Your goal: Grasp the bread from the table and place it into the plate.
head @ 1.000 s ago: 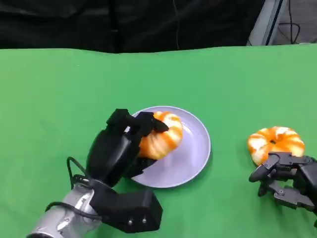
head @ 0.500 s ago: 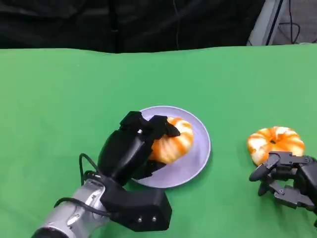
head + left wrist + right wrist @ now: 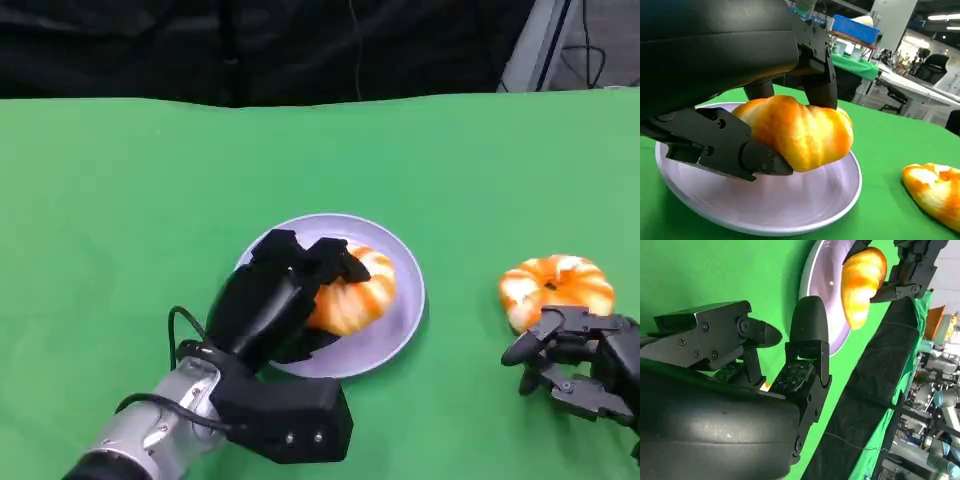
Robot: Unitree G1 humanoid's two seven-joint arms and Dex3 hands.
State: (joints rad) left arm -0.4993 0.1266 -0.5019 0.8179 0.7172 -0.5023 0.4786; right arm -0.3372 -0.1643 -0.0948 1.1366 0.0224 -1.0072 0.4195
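Note:
My left hand (image 3: 280, 300) grips an orange-and-white ring-shaped bread (image 3: 355, 293) over the middle of the lilac plate (image 3: 405, 300). In the left wrist view the bread (image 3: 800, 130) sits between the black fingers (image 3: 725, 145), just above the plate (image 3: 790, 205). A second bread of the same kind (image 3: 557, 285) lies on the green table to the right. My right hand (image 3: 585, 365) hovers just in front of it, fingers apart and holding nothing. The right wrist view shows the held bread (image 3: 862, 282) and the plate (image 3: 821, 287) from the side.
The green table (image 3: 150, 200) stretches left and behind the plate, ending at a black backdrop (image 3: 250, 50). The second bread (image 3: 935, 192) lies a short way from the plate's rim.
My left hand has carried the bread to the right and a little lower, still over the plate. The right hand and the second bread have stayed put.

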